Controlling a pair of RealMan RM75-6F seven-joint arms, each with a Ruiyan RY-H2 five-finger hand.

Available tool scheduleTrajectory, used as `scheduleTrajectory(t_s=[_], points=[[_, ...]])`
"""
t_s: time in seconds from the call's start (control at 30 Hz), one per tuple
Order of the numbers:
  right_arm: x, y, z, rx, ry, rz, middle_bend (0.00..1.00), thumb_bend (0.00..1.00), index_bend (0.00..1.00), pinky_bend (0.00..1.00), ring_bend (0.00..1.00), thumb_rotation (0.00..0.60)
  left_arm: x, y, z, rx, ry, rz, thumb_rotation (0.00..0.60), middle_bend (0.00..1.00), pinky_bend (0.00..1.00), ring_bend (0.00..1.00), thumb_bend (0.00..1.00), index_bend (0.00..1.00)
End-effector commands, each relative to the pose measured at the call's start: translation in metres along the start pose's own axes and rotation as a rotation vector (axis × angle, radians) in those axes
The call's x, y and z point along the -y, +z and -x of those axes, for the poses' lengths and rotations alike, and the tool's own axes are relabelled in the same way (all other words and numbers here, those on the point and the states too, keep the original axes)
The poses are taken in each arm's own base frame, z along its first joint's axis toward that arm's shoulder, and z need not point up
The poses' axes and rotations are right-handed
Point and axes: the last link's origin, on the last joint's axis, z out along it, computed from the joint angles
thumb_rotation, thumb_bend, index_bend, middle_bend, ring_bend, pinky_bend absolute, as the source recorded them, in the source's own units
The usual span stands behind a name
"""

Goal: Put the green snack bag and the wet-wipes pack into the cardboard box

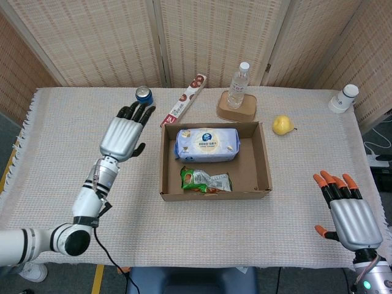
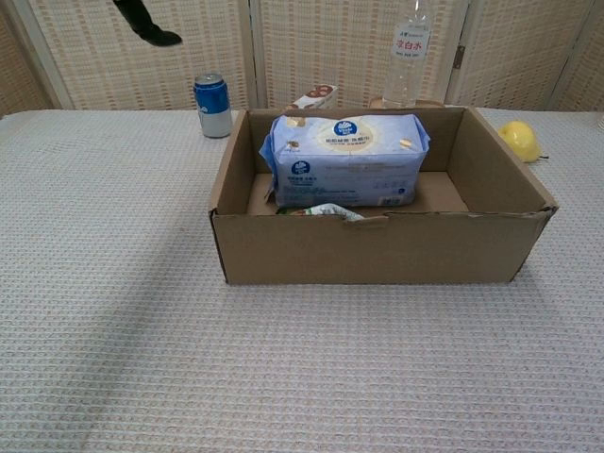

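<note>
A: State of the left hand (image 1: 124,136)?

B: Fingers extended and apart, holding nothing. In the head view it hangs over the table (image 1: 73,165) to the left of the cardboard box (image 1: 265,165), fingertips pointing toward 12 o'clock, near the blue can (image 1: 145,95). The chest view shows only a dark fingertip at the top left.

A: Where do the task items lie relative to it?

B: Both are inside the box, at 3 o'clock from the left hand and apart from it. The wet-wipes pack (image 1: 206,144) lies along the far half of the box, its long side running left to right. The green snack bag (image 1: 206,180) lies at 6 o'clock from the pack, against the near wall. In the chest view the wet-wipes pack (image 2: 344,159) rises about level with the box rim, and the green snack bag (image 2: 330,210) only just shows over the front wall.

A: Edges and open room?

B: The right part of the box floor is bare. A strip of bare cloth separates the left hand from the box's left wall. A long snack carton (image 1: 184,101) lies slanted at 11 o'clock from the box, its near end close to the far left corner. A water bottle (image 1: 238,86) stands on a brown tray at 12 o'clock, and a yellow pear-like fruit (image 1: 282,125) sits just off the far right corner.

A: Right hand (image 1: 345,211)?

B: At 4 o'clock from the box, near the table's right front edge, well apart from it. Fingers spread, holding nothing.
</note>
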Motion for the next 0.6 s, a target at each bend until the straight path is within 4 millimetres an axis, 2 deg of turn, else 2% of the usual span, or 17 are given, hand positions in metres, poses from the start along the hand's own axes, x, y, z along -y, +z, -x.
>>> scheduleTrajectory(t_s=[0.03,0.17,0.3,0.43,0.6], points=[[0.002,-0.001,0.001,0.001,-0.003,-0.009,0.03,0.02,0.08,0.00,0.00,0.600,0.073,-0.054,-0.005,-0.026,0.110,-0.075,0.600,0.00,0.15,0.00,0.36,0.00],[0.005,-0.004,0.003,-0.003,-0.009,-0.026,0.03,0.02,0.08,0.00,0.00,0.600,0.121,-0.098,-0.001,0.026,0.149,-0.115,0.600,0.00,0.16,0.00,0.36,0.00],[0.011,-0.007,0.003,-0.013,-0.009,-0.061,0.03,0.02,0.08,0.00,0.00,0.600,0.154,-0.148,0.007,0.068,0.173,-0.136,0.600,0.00,0.17,0.00,0.33,0.00],[0.013,-0.011,0.004,-0.012,-0.009,-0.073,0.03,0.02,0.08,0.00,0.00,0.600,0.177,-0.205,0.013,0.091,0.164,-0.152,0.600,0.02,0.18,0.00,0.26,0.00],[0.014,-0.010,0.005,-0.008,-0.012,-0.077,0.03,0.02,0.08,0.00,0.00,0.600,0.190,-0.251,0.022,0.116,0.169,-0.160,0.600,0.04,0.19,0.00,0.25,0.02]])
